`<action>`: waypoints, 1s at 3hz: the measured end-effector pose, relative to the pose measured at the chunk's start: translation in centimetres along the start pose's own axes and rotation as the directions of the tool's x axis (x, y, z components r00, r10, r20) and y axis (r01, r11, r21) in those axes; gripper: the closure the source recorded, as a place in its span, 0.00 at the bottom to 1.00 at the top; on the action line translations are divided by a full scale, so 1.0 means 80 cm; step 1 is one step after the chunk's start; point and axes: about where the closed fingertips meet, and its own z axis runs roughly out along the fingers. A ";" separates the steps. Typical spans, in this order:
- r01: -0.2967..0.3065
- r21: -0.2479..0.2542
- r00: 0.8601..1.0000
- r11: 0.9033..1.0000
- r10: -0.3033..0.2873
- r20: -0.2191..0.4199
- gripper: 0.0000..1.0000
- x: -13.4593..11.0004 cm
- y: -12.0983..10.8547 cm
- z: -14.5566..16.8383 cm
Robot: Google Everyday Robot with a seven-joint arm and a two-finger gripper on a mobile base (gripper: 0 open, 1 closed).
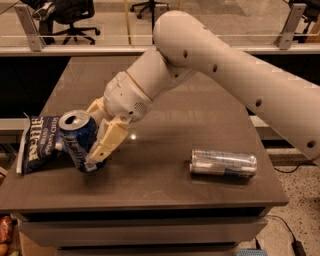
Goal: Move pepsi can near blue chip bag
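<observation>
The pepsi can (78, 137), dark blue with a silver open top, is tilted at the left side of the table, right beside the blue chip bag (41, 143). The bag lies wrinkled at the table's left edge, white lettering up, and the can overlaps its right side. My gripper (96, 142) is shut on the pepsi can; one cream finger (107, 141) lies along the can's right side and the other is hidden behind it. The can's base is near the tabletop; I cannot tell whether it touches.
A slim silver-and-pale-blue can (223, 163) lies on its side at the right front of the dark table (175, 190). My white arm spans from the upper right. A glass rail and office chairs (70, 15) stand behind the table.
</observation>
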 end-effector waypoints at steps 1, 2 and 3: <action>-0.021 0.003 0.999 1.000 0.021 -0.025 1.00 0.010 0.006 0.001; -0.029 0.006 0.999 1.000 0.029 -0.031 1.00 0.018 0.009 0.005; -0.017 0.021 0.999 1.000 0.018 -0.034 1.00 0.019 0.006 0.008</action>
